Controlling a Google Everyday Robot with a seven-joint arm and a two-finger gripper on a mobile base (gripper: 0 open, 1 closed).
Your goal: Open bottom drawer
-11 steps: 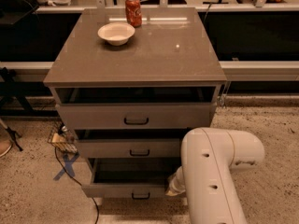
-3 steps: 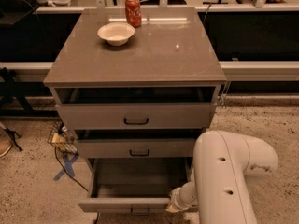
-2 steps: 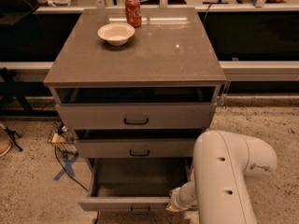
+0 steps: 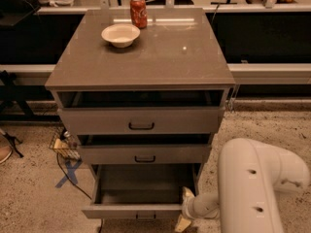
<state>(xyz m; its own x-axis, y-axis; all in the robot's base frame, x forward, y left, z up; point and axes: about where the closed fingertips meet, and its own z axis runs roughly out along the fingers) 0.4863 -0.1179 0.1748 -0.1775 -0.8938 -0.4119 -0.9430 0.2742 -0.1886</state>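
The bottom drawer (image 4: 116, 211) of the grey-taupe cabinet (image 4: 160, 57) stands pulled well out, and its empty inside shows from above. Its small black bar handle (image 4: 146, 216) sits on the flat front near the picture's lower edge. My gripper (image 4: 186, 211) is at the drawer's front right corner, low down at the end of the white arm (image 4: 252, 188), right next to the drawer front. Most of the gripper is in view.
The top drawer (image 4: 141, 120) and middle drawer (image 4: 145, 154) each stand slightly ajar. A white bowl (image 4: 120, 35) and a red can (image 4: 138, 11) stand on the cabinet top. Cables and a wire basket with things in it lie on the floor at left, near a blue tape cross (image 4: 68, 174).
Since 3.7 s ago the bottom drawer has come much further out toward me, with the gripper moving with it. Over the last second the arm moved to the right and the gripper opened.
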